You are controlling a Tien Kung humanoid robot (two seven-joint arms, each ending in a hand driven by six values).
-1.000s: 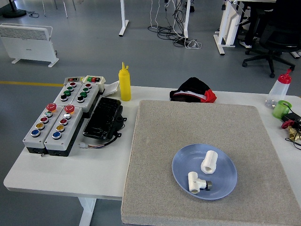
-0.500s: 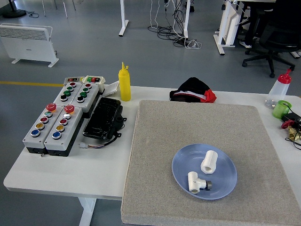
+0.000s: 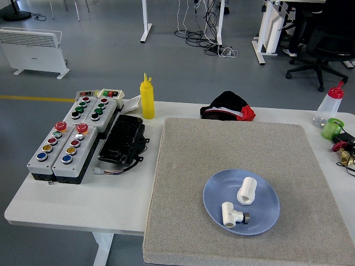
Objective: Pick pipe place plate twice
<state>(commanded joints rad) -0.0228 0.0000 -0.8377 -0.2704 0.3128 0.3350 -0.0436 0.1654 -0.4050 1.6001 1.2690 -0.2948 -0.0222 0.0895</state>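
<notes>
A blue plate (image 3: 266, 219) lies on the grey mat (image 3: 233, 149) toward its near right part. Two white pipe fittings rest in the plate: a straight coupling (image 3: 246, 190) toward the back and a tee-shaped fitting (image 3: 231, 214) with a dark end toward the front. The two fittings lie close together without touching. Neither of my hands appears in the head view, and no person is at the table.
Button control boxes (image 3: 69, 141) and a black tray (image 3: 121, 139) occupy the left of the table. A yellow squeeze bottle (image 3: 147, 97) stands behind them. A black and red cloth (image 3: 228, 106) lies at the back. A clear bottle with a red cap (image 3: 329, 103), a green cup (image 3: 332, 128) and brass parts (image 3: 348, 155) sit at the right edge.
</notes>
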